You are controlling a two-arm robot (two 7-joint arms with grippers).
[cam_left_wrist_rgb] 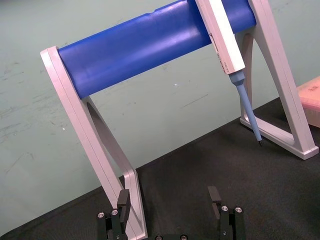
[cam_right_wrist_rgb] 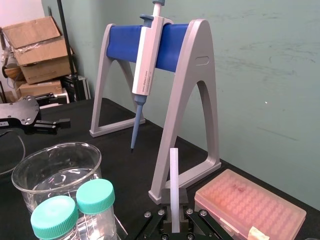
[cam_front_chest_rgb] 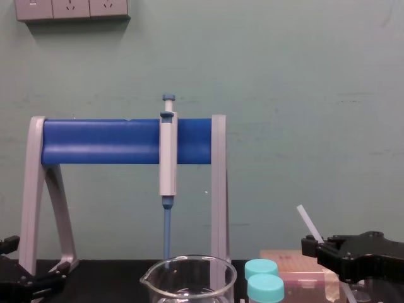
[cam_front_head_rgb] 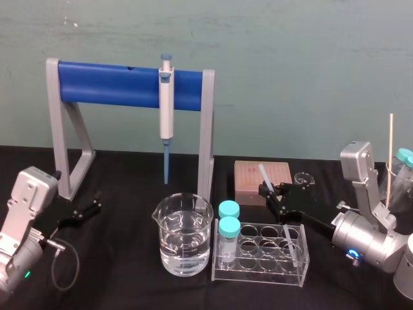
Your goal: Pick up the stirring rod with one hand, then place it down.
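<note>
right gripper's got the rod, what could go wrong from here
1. The right gripper pinches the stirring rod near one end, with most of its length sticking out. It could slip or pivot in the jaws.
2. The pink tip box and tube rack sit close by, so lowering the rod might clip them or the capped vials.
The left gripper rests open at the left.
</note>
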